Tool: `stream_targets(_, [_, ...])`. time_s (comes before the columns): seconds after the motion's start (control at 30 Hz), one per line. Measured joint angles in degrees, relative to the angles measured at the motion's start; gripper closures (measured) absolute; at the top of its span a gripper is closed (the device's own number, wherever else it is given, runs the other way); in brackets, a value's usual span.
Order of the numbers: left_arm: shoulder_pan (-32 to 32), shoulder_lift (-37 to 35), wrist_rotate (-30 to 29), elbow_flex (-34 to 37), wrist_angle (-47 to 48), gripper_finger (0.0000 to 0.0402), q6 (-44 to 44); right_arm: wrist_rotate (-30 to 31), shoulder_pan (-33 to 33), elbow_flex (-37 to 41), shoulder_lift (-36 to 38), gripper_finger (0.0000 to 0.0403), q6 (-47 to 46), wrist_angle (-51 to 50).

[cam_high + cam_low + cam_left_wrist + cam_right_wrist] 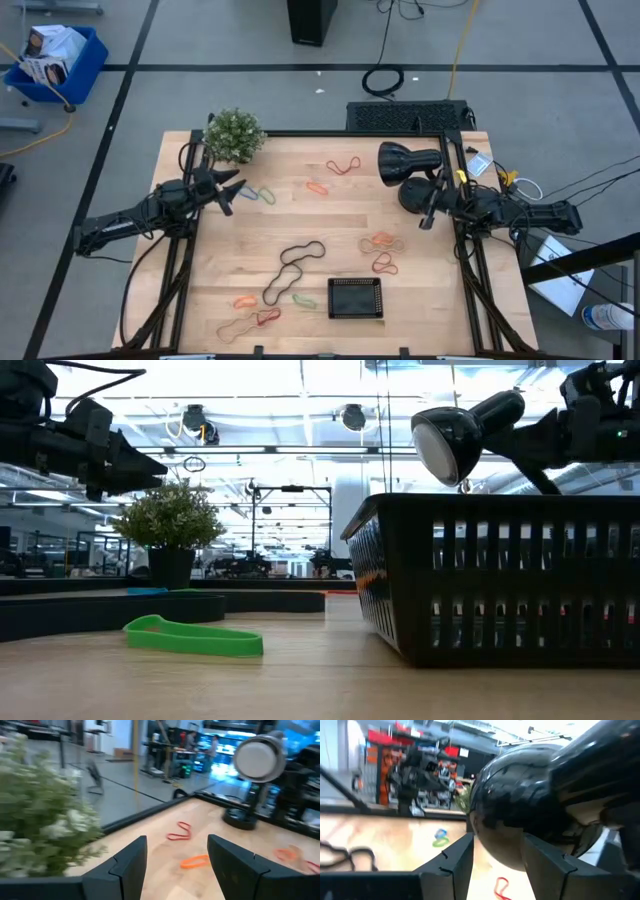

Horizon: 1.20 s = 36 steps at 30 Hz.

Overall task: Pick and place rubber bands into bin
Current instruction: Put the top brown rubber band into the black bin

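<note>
Table-level view hides the bin's point(355, 297) empty floor, seen overhead.

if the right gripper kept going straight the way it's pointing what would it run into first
Most likely the black lamp: its round head fills the right wrist view just past the open right gripper, though how near is unclear.

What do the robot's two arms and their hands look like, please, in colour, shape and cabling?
Both arms are dark, nearly black, built of slim jointed segments. The left hand and the right hand each end in two flat, tapering dark fingers, angular in outline. Black cables trail from each arm along the table's sides. No markings can be made out.
</note>
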<state>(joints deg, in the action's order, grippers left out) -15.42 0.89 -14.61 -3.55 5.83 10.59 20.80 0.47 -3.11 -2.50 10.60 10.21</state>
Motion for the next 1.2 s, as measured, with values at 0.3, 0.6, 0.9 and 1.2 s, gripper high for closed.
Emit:
stream_targets(0.3, [0.02, 0.02, 6.71, 0.00, 0.22, 0.0185, 0.02, -0.02, 0.00, 0.02, -0.03, 0.0248, -4.37, 3.76])
stream_targets(0.6, [0.02, 0.01, 6.69, 0.00, 0.42, 0.0185, -0.79, -1.67, 0.00, 0.00, -0.05, 0.0248, -4.42, 1.13])
stream_targets(0.9, [0.02, 0.02, 6.68, 0.00, 0.58, 0.0185, 0.10, -16.55, 1.08, -0.52, -8.94, 0.0248, -8.14, 8.78])
stream_targets(1.2, [0.02, 0.02, 6.67, -0.01, 0.67, 0.0185, 0.04, -10.73, 1.92, -2.94, -14.17, 0.0248, -2.84, 8.19])
